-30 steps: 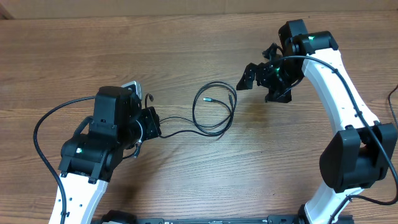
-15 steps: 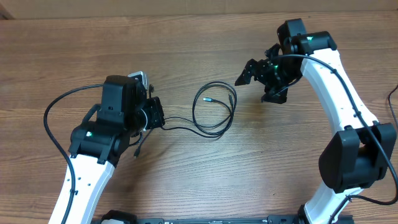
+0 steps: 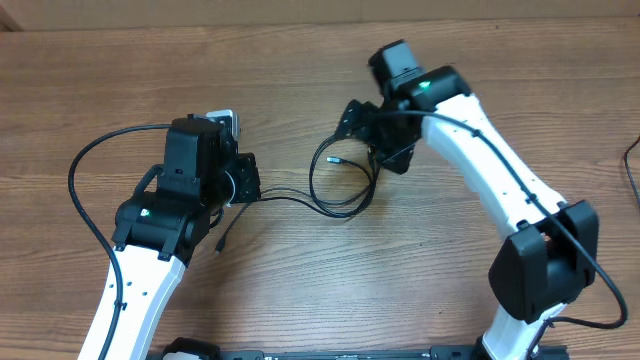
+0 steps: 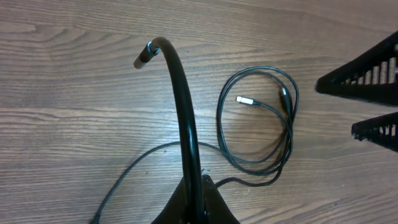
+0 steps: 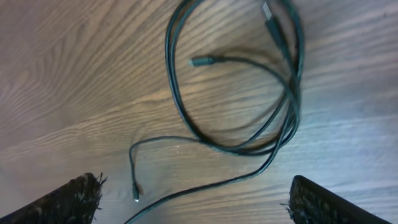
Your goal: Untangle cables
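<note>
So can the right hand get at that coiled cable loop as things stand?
Probably yes: the right hand hangs open just over the cable loop, and nothing lies between them.

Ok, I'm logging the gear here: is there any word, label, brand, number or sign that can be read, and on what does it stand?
None: no text can be read in any view. The cables and their plug tips carry no legible marking, the wooden table is unprinted, and the left arm and right arm show only a green light each, no lettering.
</note>
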Tool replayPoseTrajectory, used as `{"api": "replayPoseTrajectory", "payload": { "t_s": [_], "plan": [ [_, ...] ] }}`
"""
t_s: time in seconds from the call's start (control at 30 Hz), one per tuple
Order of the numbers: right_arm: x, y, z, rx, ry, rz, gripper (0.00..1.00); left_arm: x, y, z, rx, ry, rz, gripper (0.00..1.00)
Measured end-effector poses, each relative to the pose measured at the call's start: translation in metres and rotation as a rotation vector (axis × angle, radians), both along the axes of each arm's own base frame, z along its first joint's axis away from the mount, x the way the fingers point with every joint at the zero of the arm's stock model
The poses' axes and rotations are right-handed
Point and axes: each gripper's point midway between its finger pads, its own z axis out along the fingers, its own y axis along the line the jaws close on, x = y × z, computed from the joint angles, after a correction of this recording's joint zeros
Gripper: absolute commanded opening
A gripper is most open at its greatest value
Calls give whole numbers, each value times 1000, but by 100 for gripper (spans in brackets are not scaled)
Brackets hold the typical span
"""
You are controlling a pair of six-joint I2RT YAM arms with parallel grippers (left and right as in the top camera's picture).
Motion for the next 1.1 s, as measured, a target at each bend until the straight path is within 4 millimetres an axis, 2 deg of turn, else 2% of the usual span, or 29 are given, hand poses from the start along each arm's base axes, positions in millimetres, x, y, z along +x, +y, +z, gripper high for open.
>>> {"api": "replayPoseTrajectory", "payload": {
  "t_s": [0.13, 0.37, 0.53, 0.67, 0.8, 0.97, 1.1],
  "plan": [
    [-9, 4, -2, -61, 0, -25, 96, -2, 0, -2, 5, 9, -3, 4],
    [-21, -25, 3, -196, 8, -100, 100, -8, -9, -3, -66, 47, -10, 4],
    [-27, -42, 41, -216, -89, -132, 100, -11, -21, -6, -133, 85, -37, 4],
    [-44, -61, 79, -221, -166, -154, 100, -11, -31, -14, -175, 134, -57, 4],
    [-63, -81, 104, -245, -214, -174, 100, -10, -35, -22, -187, 167, -68, 4],
    [-72, -91, 121, -238, -268, -204, 100, -9, -36, -22, -192, 167, -73, 4],
    [-86, -102, 117, -243, -274, -221, 100, -9, -37, -22, -193, 169, -75, 4]
  ]
}}
